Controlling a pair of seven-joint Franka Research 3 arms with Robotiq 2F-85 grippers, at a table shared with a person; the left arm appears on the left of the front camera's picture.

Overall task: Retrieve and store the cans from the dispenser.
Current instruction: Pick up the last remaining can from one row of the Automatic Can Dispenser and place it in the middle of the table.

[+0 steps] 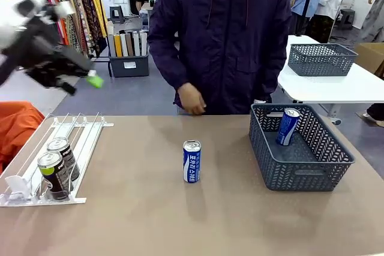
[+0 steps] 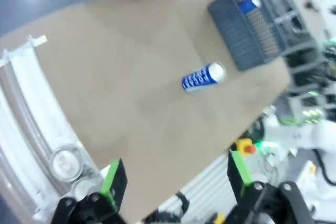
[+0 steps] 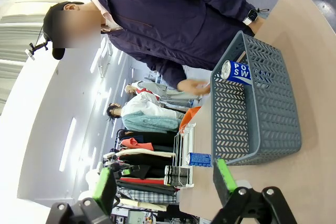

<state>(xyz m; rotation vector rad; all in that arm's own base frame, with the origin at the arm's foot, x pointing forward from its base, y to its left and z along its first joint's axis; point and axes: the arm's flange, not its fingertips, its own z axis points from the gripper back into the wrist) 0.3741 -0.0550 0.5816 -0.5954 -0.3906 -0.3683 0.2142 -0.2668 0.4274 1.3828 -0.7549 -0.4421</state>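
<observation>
Two black cans (image 1: 53, 175) sit closest, one behind the other at the low front end of the white dispenser (image 1: 77, 125) on the left side of the table (image 1: 138, 208). Nobody is touching them. One blue can (image 1: 191, 161) stands up straight in the middle of the table, all by itself, well apart from both the dispenser and the grey basket (image 1: 300, 175). A second blue can (image 1: 287, 126) is already inside the basket on the right, tilted over. The left claw (image 2: 176, 177) hangs up in the air above the dispenser side, with its fingers spread wide and nothing between them. The right claw (image 3: 164, 182) is spread wide too and holds nothing; it looks toward the basket from the side. A person stands at the far side with a hand (image 1: 191, 101) resting on the table edge. I think the job is about a quarter done: one can is put away, one is out but needs to go into the basket, and the two black ones have not been taken out yet.
</observation>
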